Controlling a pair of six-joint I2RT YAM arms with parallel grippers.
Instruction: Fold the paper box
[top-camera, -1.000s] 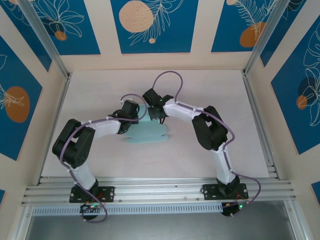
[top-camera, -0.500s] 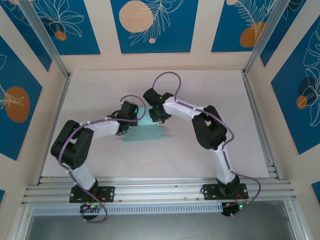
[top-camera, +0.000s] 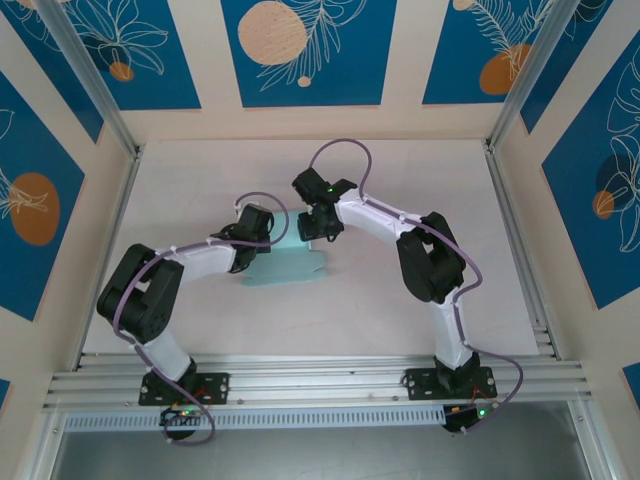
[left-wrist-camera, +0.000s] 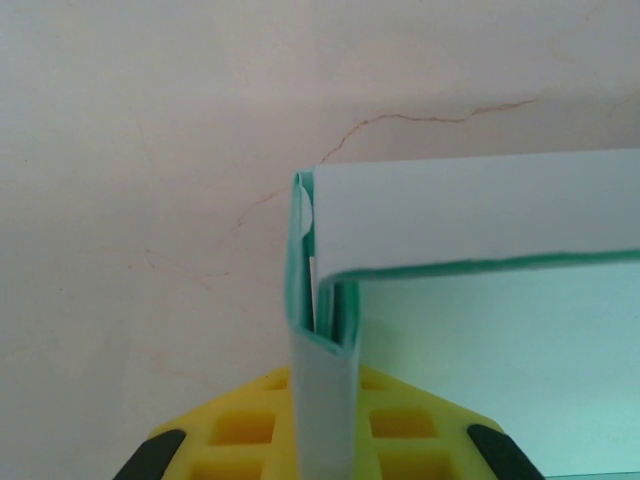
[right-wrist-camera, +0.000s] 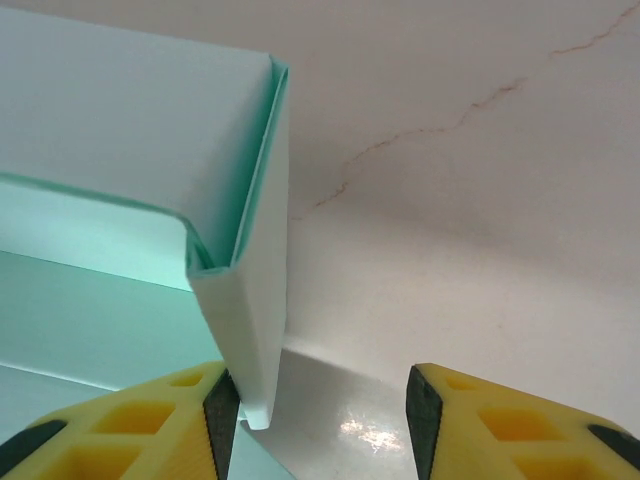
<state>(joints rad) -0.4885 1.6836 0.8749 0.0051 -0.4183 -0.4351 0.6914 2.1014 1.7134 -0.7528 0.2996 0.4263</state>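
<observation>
The paper box (top-camera: 292, 266) is a pale blue-green card sheet lying mid-table, with one wall folded upright at its far edge. My left gripper (top-camera: 268, 240) is shut on the left end of that wall. In the left wrist view the folded corner strip (left-wrist-camera: 323, 400) stands pinched between the yellow fingers (left-wrist-camera: 235, 430), and the wall (left-wrist-camera: 480, 210) runs off to the right. My right gripper (top-camera: 318, 230) is at the wall's right end. In the right wrist view it (right-wrist-camera: 315, 410) is open, and the box's folded corner (right-wrist-camera: 245, 330) rests against its left finger, with bare table between the pads.
The white tabletop (top-camera: 400, 170) is ringed by aluminium rails (top-camera: 510, 230) and blue-and-cream patterned walls. Both arms arch inward over the middle and their grippers nearly meet. Open table lies behind and to either side of the sheet.
My right gripper has opened and let go of the box's wall, and its wrist has shifted slightly back. The left gripper has kept its grip and barely moved.
</observation>
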